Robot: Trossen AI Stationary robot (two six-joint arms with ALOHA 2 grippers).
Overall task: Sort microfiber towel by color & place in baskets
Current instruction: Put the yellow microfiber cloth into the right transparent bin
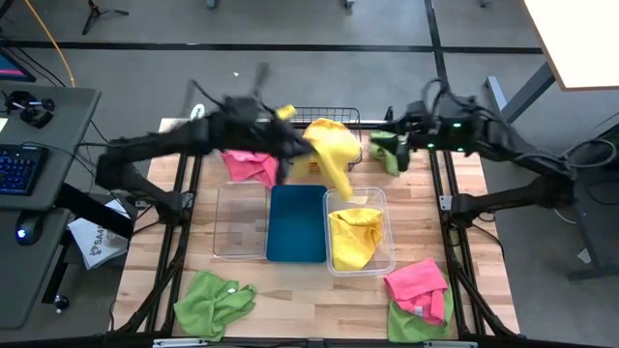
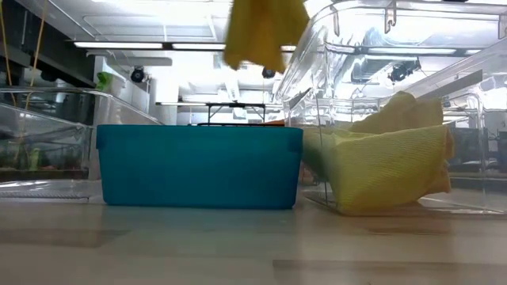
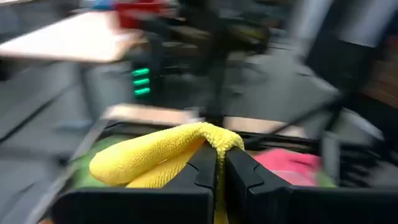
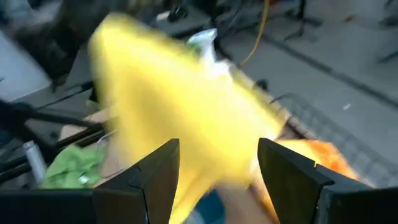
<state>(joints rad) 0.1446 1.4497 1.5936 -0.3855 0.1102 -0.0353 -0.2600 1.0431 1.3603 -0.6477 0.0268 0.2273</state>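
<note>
**Yellow towel in carry, release pending**

While the left gripper (image 3: 219,167) holds its fingers clamped on a yellow towel (image 1: 334,150), the step in hand appears to be carrying that towel to the clear tub (image 1: 385,208) that already holds another yellow towel (image 1: 355,237).

Nearest the front table edge lie a green towel (image 1: 211,302) and a pink towel (image 1: 418,280) atop green cloth. Mid-table stand an empty clear tub (image 1: 240,220), the blue tub (image 1: 297,224) and the yellow-holding tub. The carried towel hangs just beyond that tub's far rim, above table level, not yet over its opening.

The next move calls for bringing the towel over the tub, then opening.

Farther back, the right gripper (image 4: 217,165) moves near the black wire basket (image 1: 343,118), fingers apart and empty.
</note>
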